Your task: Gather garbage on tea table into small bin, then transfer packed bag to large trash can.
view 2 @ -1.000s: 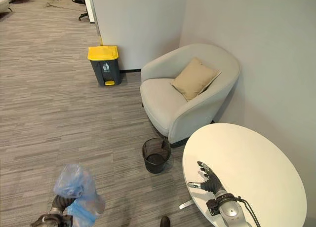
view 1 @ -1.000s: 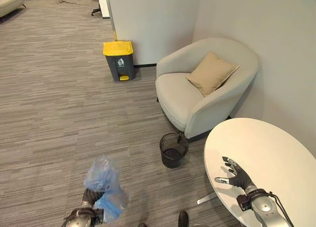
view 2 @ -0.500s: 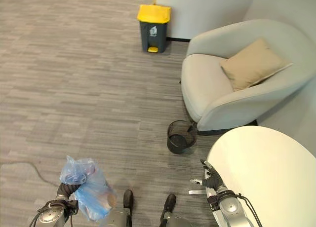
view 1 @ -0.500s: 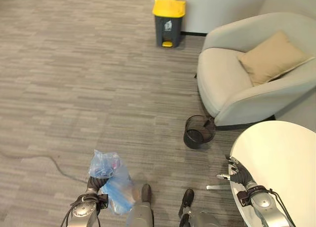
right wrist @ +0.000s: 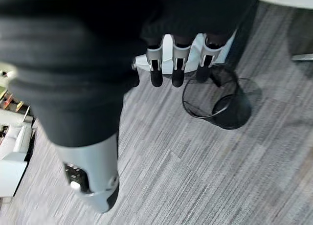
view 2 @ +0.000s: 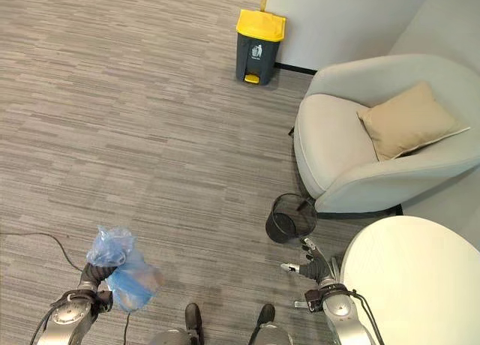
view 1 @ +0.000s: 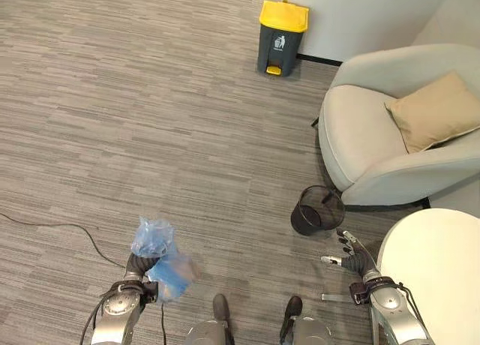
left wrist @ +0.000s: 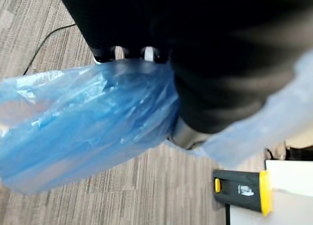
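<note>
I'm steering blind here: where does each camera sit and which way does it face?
Eye views: on the head, looking down at carpet; left robot hand grips the bag, right robot hand open by the small bin.
Left wrist: along its hand, at the bag.
Right wrist: past straight fingers at the small bin.
Shared: the yellow-lidded can also shows in the left wrist view.

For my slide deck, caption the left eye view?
Left hand grips blue bag; yellow-lidded trash can stands far across the carpet.
</note>
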Robot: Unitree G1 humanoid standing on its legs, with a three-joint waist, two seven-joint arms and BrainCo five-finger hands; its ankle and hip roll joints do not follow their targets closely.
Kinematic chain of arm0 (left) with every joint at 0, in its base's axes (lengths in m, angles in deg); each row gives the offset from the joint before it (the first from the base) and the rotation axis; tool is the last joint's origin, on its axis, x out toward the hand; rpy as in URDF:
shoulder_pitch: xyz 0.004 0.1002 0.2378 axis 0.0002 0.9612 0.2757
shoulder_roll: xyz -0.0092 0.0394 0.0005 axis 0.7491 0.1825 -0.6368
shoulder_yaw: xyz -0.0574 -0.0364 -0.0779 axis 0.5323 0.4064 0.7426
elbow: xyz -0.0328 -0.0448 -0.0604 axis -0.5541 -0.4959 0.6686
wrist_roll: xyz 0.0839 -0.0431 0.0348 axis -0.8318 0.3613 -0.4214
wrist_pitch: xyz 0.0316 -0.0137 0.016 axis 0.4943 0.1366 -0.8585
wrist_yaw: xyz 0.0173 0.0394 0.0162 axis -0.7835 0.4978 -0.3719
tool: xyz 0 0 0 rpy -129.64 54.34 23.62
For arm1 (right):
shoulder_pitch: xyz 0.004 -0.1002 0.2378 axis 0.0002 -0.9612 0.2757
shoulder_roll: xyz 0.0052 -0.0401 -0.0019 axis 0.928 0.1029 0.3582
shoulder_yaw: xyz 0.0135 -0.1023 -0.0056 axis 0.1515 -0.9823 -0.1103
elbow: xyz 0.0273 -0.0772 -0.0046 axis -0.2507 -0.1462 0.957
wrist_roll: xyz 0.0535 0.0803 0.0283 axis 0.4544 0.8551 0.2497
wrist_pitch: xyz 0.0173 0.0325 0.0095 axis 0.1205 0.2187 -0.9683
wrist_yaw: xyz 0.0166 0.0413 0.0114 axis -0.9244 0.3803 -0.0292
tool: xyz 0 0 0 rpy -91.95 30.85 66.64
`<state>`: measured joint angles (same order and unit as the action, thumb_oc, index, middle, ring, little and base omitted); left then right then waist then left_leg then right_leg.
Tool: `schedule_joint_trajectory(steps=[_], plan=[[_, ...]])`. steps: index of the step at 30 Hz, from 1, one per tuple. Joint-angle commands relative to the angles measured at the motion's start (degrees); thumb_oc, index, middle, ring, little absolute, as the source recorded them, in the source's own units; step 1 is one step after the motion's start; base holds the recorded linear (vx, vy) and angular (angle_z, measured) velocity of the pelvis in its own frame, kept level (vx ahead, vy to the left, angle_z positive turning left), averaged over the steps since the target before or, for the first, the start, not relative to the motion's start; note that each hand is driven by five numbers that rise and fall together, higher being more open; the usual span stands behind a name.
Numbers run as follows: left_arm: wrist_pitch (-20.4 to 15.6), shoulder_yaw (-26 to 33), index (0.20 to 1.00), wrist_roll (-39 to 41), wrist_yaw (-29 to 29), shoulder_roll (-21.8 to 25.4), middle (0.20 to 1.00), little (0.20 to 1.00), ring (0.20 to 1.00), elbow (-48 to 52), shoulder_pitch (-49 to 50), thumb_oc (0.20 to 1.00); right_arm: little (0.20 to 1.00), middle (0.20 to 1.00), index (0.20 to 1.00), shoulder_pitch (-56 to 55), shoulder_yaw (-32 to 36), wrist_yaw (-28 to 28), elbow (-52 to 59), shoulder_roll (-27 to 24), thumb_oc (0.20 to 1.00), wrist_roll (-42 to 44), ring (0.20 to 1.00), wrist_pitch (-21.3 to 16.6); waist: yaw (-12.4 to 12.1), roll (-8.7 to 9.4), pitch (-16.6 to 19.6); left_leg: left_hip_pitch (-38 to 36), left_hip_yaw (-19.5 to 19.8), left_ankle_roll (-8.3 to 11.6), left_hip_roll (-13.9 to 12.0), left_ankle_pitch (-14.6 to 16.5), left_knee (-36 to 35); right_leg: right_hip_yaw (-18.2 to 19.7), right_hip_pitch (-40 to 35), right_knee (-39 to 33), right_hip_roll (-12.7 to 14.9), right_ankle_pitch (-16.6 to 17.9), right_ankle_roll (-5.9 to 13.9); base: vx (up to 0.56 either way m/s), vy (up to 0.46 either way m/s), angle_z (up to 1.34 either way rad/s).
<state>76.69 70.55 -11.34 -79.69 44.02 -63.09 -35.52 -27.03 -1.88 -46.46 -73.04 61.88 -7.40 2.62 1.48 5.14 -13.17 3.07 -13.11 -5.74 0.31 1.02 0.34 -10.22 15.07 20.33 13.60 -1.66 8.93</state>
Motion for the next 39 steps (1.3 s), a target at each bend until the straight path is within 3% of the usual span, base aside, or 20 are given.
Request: schedule_joint_trajectory(steps=[1,3,8,11,13,15,18,20,22,23,24,25,27,29,33,39], plan=[[-3.2,-0.3,0.200,-0.5,0.8,2.1,0.200,0.200,0.200,1.8,0.0,0.200,1.000,1.000,1.000,2.0,-0.9,-1.4,-0.2,-1.2,1.000,1.4,1.000,-2.0,0.1,-0.86,-0.2,-0.6,0.6,3.58,0.3,7.1,4.2,-0.9,-1.6,-5.7,-5.4,0.7,-1.52,0.29,0.037,0.19],[-3.0,-1.3,0.200,-0.8,1.0,1.7,0.200,0.200,0.200,1.5,-1.3,0.200,1.000,1.000,1.000,2.3,-1.0,-1.6,0.2,-1.9,1.000,1.4,1.000,-1.9,1.3,-1.04,-1.2,-4.9,2.8,3.49,2.0,9.9,3.4,-3.4,3.5,-9.3,-6.2,3.4,-0.97,0.42,0.021,0.09],[-3.0,-1.9,0.200,-1.0,0.9,0.7,0.200,0.200,0.200,1.2,-1.4,0.200,1.000,1.000,1.000,1.6,-0.7,-1.6,0.6,-2.3,1.000,1.1,1.000,-1.6,2.6,-1.41,-1.1,-8.2,5.1,4.13,2.8,12.2,3.5,-5.1,4.8,-12.7,-6.2,4.7,-0.20,0.29,-0.041,0.39],[-3.0,-2.4,0.200,-1.6,0.7,0.3,0.200,0.200,0.200,1.3,-1.1,0.200,1.000,1.000,1.000,0.2,-0.1,-1.4,1.1,-2.7,1.000,1.1,1.000,-1.8,3.6,-1.30,0.0,-9.8,7.1,4.70,3.7,13.6,4.5,-3.6,3.4,-13.2,-6.1,5.0,-0.86,0.34,-0.124,0.55],[-3.1,-2.6,0.200,-1.4,0.6,-0.3,0.200,0.200,0.200,1.6,-0.7,0.200,1.000,1.000,1.000,-0.2,0.1,-1.4,0.8,-3.2,1.000,1.1,1.000,-1.9,4.2,-2.16,1.1,-10.8,7.2,6.19,2.6,14.9,6.1,-3.5,2.3,-12.4,-6.2,4.2,-1.67,0.35,-0.145,0.88],[-3.0,-3.0,0.200,-1.3,0.4,-0.7,0.200,0.200,0.200,1.6,-0.4,0.200,1.000,1.000,1.000,-1.0,0.8,-1.7,0.6,-3.5,1.000,1.2,1.000,-2.2,5.3,-2.66,2.3,-10.8,6.3,8.73,0.5,12.4,9.0,-4.3,0.6,-12.3,-6.7,3.2,-2.76,0.33,-0.191,0.49],[-3.0,-3.5,0.200,-0.7,0.2,-0.9,0.200,0.200,0.200,1.6,-0.2,0.200,1.000,1.000,1.000,-1.4,1.3,-2.0,0.6,-4.4,1.000,1.6,1.000,-2.1,6.1,-2.84,2.6,-8.0,4.6,10.81,-2.8,7.5,19.1,-4.3,-3.6,-12.8,-8.9,0.3,-4.73,0.31,-0.177,0.29],[-3.1,-4.1,0.200,-0.3,0.3,-1.2,0.200,0.200,0.200,0.9,-1.3,0.200,1.000,1.000,1.000,-0.8,1.3,-2.5,-0.4,-4.9,1.000,1.9,1.000,-2.2,5.9,-2.03,2.0,-4.1,3.3,9.50,-3.7,7.7,20.9,-3.5,-5.7,-13.8,-9.0,-1.2,-5.39,0.21,-0.080,-0.13],[-3.1,-4.4,0.200,-0.5,0.4,-1.0,0.200,0.200,0.200,1.1,-1.9,0.200,1.000,1.000,1.000,-0.3,1.7,-3.0,-0.7,-5.3,1.000,2.1,1.000,-2.2,5.1,-0.31,1.5,2.2,3.7,8.29,-3.2,9.7,17.8,-1.9,-7.7,-15.1,-8.4,-1.8,-4.94,0.28,-0.054,-0.37],[-3.1,-4.3,0.200,-0.7,0.4,-0.8,0.200,0.200,0.200,1.2,-2.2,0.200,1.000,1.000,1.000,-0.2,1.8,-3.1,-0.7,-5.4,1.000,2.1,1.000,-2.2,4.8,-0.04,1.4,4.0,4.0,8.54,-3.5,8.5,16.7,-1.4,-8.3,-15.5,-8.3,-1.9,-4.90,0.34,-0.036,-0.32],[-3.1,-4.3,0.200,-0.9,0.7,-0.5,0.200,0.200,0.200,1.4,-2.6,0.200,1.000,1.000,1.000,0.0,1.7,-3.5,-1.3,-5.3,1.000,2.4,1.000,-2.4,3.8,0.31,0.7,9.0,5.1,9.44,-4.1,4.2,14.9,-0.7,-10.1,-16.5,-8.6,-2.3,-4.98,0.19,-0.010,-0.28],[-3.1,-4.3,0.200,-0.9,0.7,-0.5,0.200,0.200,0.200,1.4,-2.6,0.200,1.000,1.000,1.000,0.0,1.7,-3.5,-1.3,-5.3,1.000,2.4,1.000,-2.4,3.8,0.32,0.8,9.0,5.1,9.45,-4.1,4.2,14.9,-0.7,-10.0,-16.5,-8.6,-2.3,-4.99,0.23,0.005,-0.13],[-3.1,-4.2,0.200,-0.8,1.1,-0.3,0.200,0.200,0.200,2.1,-2.3,0.200,1.000,1.000,1.000,0.0,1.6,-4.1,-2.5,-4.3,1.000,3.1,1.000,-2.2,1.8,-0.05,0.2,13.3,7.1,10.77,-4.2,-2.3,9.5,1.1,-13.3,-18.2,-9.9,-3.6,-4.99,0.30,0.068,-0.31],[-3.0,-4.2,0.200,-0.9,1.1,-0.4,0.200,0.200,0.200,2.4,-2.0,0.200,1.000,1.000,1.000,-0.1,1.6,-4.2,-2.9,-4.2,1.000,2.9,1.000,-2.1,1.4,-0.26,0.4,14.0,7.8,10.88,-3.9,-3.2,8.7,1.6,-13.9,-18.4,-9.9,-3.9,-4.81,0.28,0.117,-0.53],[-2.8,-3.7,0.200,-2.1,-0.3,-0.1,0.200,0.200,0.200,3.8,0.5,0.200,1.000,1.000,1.000,-0.2,1.1,-3.0,-3.0,-3.1,1.000,1.5,1.000,-2.0,0.9,-1.10,2.0,11.0,7.8,8.81,-2.1,-0.5,8.1,5.3,-16.2,-15.9,-8.1,-6.4,-3.40,0.47,0.285,-0.72],[-2.9,-2.8,0.200,-2.0,0.1,1.7,0.200,0.200,0.200,4.0,-0.2,0.200,1.000,1.000,1.000,2.8,-0.4,-2.2,-3.4,-1.6,1.000,1.7,1.000,-1.8,-0.3,-1.50,1.1,8.7,5.4,4.19,0.8,4.4,9.8,9.2,-10.7,-2.9,-5.5,-5.1,-1.88,0.26,0.234,-0.35]])
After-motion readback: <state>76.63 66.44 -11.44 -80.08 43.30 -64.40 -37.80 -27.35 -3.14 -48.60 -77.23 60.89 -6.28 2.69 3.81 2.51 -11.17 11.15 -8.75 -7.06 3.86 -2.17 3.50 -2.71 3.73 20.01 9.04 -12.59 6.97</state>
